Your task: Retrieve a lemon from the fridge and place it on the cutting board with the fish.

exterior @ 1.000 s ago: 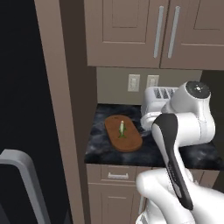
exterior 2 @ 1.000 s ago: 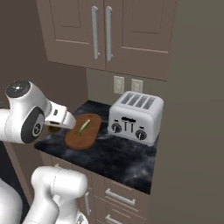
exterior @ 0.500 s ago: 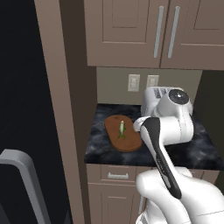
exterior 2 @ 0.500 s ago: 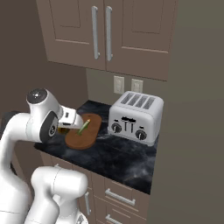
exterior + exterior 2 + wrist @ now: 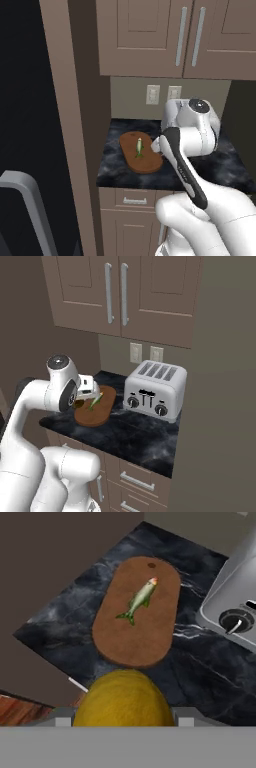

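My fingers are clamped on the lemon (image 5: 122, 698), so retrieval reads as done. Ahead of them lies the cutting board (image 5: 137, 629) with the fish (image 5: 138, 600) (free space at the near end). Placing remains.

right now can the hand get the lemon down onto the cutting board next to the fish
Probably yes. The hand holds the lemon just short of the near end of the cutting board; the fish lies toward the far end, leaving bare wood, and the toaster stands off to the side.
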{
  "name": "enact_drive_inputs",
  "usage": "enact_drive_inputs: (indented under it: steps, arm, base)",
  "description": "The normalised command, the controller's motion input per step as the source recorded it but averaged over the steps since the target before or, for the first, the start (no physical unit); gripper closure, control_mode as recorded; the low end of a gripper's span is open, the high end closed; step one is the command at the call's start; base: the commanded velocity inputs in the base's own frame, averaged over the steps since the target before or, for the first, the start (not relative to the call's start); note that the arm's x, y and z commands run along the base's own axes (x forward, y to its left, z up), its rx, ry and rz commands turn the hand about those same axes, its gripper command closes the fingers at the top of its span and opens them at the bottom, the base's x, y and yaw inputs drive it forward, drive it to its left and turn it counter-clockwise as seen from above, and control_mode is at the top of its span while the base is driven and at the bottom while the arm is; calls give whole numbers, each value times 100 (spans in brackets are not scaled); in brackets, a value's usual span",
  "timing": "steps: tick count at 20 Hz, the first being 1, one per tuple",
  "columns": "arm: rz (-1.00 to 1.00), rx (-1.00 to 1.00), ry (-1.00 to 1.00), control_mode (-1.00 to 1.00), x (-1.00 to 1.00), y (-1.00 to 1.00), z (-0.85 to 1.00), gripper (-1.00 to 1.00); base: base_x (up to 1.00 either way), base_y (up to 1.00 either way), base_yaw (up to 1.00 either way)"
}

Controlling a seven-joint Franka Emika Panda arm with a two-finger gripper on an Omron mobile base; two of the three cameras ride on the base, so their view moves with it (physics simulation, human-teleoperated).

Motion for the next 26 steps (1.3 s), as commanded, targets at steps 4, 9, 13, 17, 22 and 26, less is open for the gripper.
enact_drive_inputs:
  steps: [4,9,13,17,22,26]
  arm:
    - [18,-25,5,-100,16,13,-4,100]
    - [19,-7,0,-100,28,1,-25,100]
    - [13,-1,1,-100,60,0,-41,100]
    - [8,-4,10,-100,74,0,-35,100]
    - [4,-6,20,-100,67,0,-25,100]
    - [4,-4,23,-100,56,0,-14,100]
  base:
    - [0,0,0]
    - [0,0,0]
    - [0,0,0]
    - [0,0,0]
    - [0,0,0]
    - [0,0,0]
